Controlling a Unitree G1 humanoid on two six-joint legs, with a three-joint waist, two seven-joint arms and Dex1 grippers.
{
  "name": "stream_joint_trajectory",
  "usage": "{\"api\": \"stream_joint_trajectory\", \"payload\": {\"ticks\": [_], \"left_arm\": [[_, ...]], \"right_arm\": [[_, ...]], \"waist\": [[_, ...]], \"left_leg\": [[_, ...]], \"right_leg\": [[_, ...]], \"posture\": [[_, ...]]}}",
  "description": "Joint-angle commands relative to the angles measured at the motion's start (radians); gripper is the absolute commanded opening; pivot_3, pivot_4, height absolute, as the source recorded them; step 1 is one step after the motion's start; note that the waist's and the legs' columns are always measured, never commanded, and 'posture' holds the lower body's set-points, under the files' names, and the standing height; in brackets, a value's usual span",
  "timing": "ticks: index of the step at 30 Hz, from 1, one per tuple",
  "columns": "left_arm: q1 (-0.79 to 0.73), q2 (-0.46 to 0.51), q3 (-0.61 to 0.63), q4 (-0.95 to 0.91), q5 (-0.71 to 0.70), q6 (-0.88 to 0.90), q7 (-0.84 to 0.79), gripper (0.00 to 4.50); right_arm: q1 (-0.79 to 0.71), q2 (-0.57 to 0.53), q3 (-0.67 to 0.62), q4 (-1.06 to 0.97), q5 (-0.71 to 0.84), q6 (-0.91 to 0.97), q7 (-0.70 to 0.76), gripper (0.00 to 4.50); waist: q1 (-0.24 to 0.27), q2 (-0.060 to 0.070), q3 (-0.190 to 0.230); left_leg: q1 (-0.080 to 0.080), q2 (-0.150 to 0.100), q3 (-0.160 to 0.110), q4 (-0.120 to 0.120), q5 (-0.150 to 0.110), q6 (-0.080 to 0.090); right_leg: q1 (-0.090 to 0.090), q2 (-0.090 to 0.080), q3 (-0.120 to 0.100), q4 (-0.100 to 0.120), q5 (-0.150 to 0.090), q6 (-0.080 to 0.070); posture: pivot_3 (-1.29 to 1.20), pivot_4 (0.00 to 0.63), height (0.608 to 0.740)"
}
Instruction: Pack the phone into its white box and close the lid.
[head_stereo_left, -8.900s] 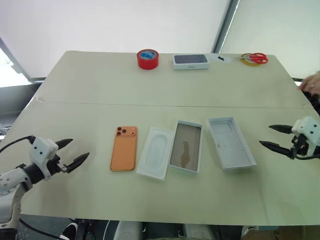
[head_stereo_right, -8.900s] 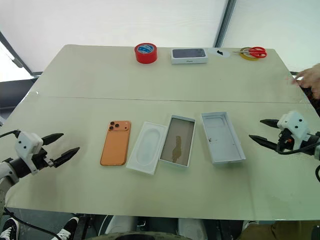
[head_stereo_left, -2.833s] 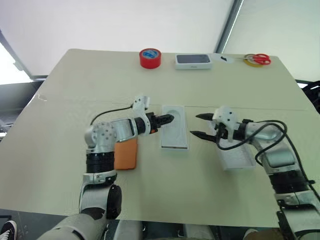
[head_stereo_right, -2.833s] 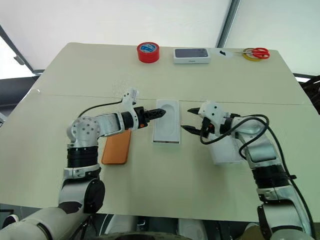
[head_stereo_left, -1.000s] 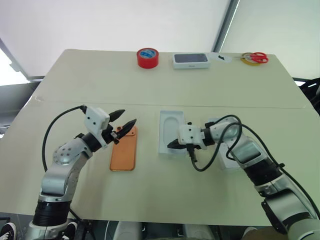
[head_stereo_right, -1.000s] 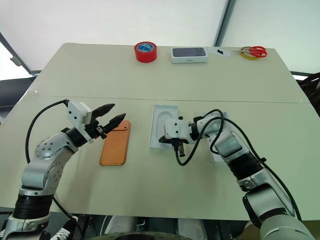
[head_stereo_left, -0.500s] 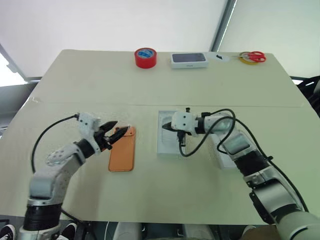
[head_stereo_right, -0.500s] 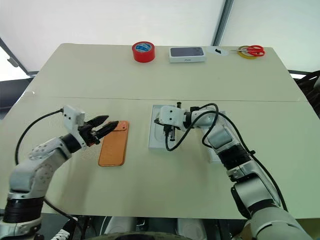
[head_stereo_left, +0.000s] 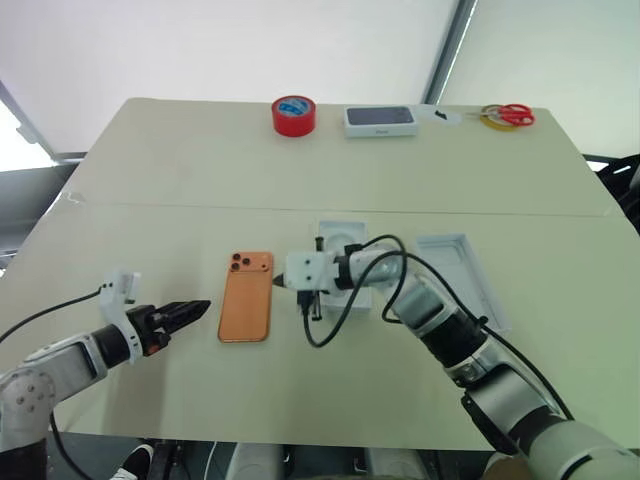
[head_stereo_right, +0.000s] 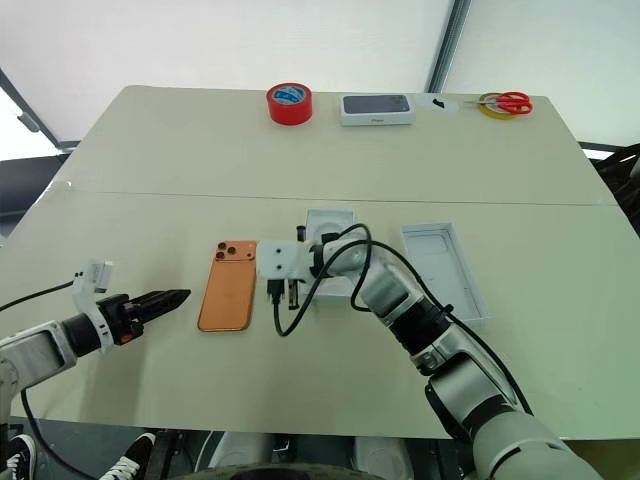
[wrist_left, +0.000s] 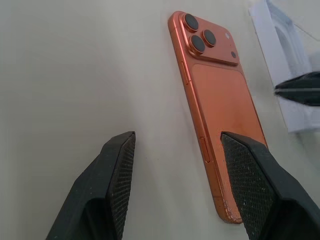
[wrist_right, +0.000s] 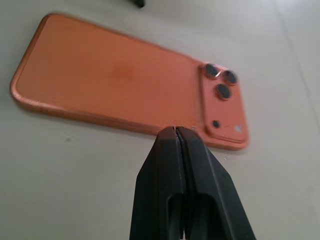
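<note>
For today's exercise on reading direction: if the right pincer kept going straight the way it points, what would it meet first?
Most likely the phone. The shut right pincer points at its long edge near the camera square; whether the tips already touch it is unclear.

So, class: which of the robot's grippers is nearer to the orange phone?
The right. The right gripper, fingers shut, sits just beside the phone's long edge near the camera end. The left gripper, open, hangs off the opposite long edge, farther away, near the phone's lower end.
</note>
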Motion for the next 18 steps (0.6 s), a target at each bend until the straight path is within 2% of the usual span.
{"api": "stream_joint_trajectory", "payload": {"ticks": [1,9,12,18], "left_arm": [[-0.015,-0.009,-0.033,-0.023,-0.039,0.045,0.014,2.89],[-0.090,-0.031,-0.115,0.034,-0.023,0.094,0.050,2.89],[-0.140,-0.067,-0.183,0.056,-0.028,0.123,0.049,2.89],[-0.211,-0.122,-0.206,0.075,-0.050,0.171,0.057,2.89]], "right_arm": [[-0.036,-0.003,0.041,-0.004,-0.052,-0.030,0.023,0.02],[-0.047,0.020,0.079,0.059,-0.120,-0.068,0.013,0.02],[-0.044,0.029,0.063,0.069,-0.123,-0.046,0.006,0.02],[-0.039,0.016,0.047,0.069,-0.126,-0.038,0.014,0.02]], "waist": [[-0.001,0.000,0.000],[0.000,0.000,-0.001],[0.002,0.000,-0.003],[0.007,0.000,-0.005]], "left_leg": [[0.000,0.000,0.000,0.000,0.000,0.000],[0.001,0.000,0.000,-0.001,0.003,-0.006],[0.001,0.000,0.000,-0.001,0.003,-0.006],[0.003,-0.001,0.000,0.000,0.003,-0.006]], "right_leg": [[0.000,0.000,0.000,0.000,0.000,0.000],[0.000,0.000,0.000,0.000,0.000,0.000],[0.001,0.000,0.000,0.000,0.000,0.000],[0.004,0.000,0.000,0.000,0.000,0.000]], "posture": [[0.00,0.150,0.740],[0.00,0.150,0.740],[0.00,0.150,0.740],[0.00,0.150,0.740]]}}
